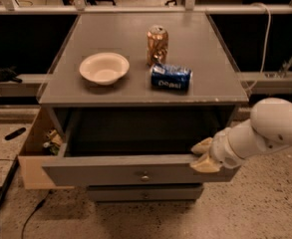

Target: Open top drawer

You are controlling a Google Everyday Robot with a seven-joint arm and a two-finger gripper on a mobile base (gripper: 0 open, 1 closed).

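The top drawer (110,173) of the grey cabinet (135,91) stands pulled well out toward the camera, its dark inside showing. Its small round metal knob (144,176) sits at the centre of the flat front. My gripper (204,156) is at the right end of the drawer front. Its cream fingers (202,146) straddle the front's top edge, one inside and one outside, closed on the panel. The white arm (265,131) reaches in from the right. A narrower lower drawer (145,193) is shut beneath.
On the cabinet top are a white bowl (104,67), an upright gold can (157,45) and a blue can lying on its side (171,76). A cardboard box (33,156) stands against the cabinet's left side. A black cable (1,203) lies on the floor at left.
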